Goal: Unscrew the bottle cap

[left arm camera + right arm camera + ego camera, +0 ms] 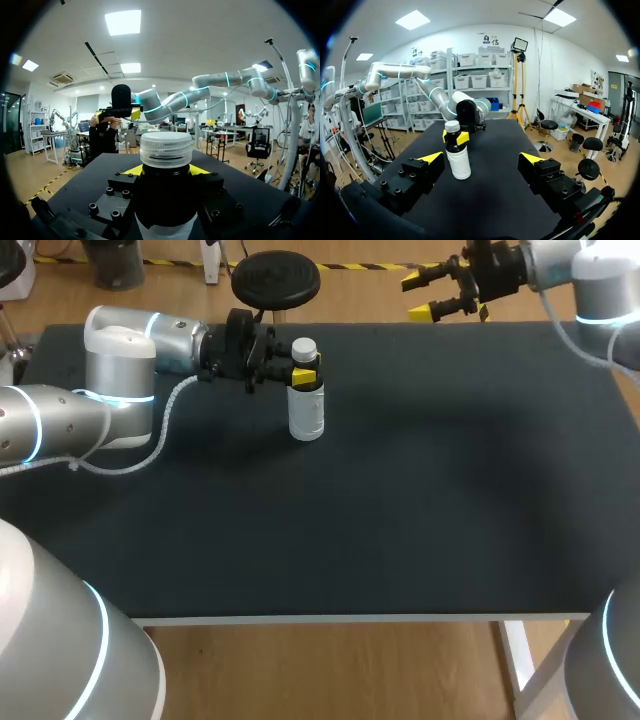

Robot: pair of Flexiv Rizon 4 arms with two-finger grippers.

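Closest to our left wrist camera stood the bottle [165, 205], upright on the black counter [400, 520] toward its far left part, with the white ribbed cap [166, 149] seated on its neck. Our left pincer [305, 368] was clenched on the bottle just below the cap, one yellow tip on each side of the neck, and both appeared to touch it. Our right pincer [422, 297] was released, its fingers [431, 158] spread wide and holding nothing. It hung over the far right edge of the counter, well apart from the bottle and pointed toward it. Progress, as we judged it: the holding step was complete, since the bottle was restrained against turning. The unscrewing itself had not begun. The cap sat level and fully down, with no gap that we could see between it and the neck, though thread engagement could not be checked from these views. Remaining steps, in our estimate: bring the right pincer to the cap, close it on the ribbed wall from two sides, rotate to loosen while the left pincer holds, then lift the cap off. Count of items: one bottle, one cap, one counter, two pincers, and two yellow-tipped fingers per pincer.
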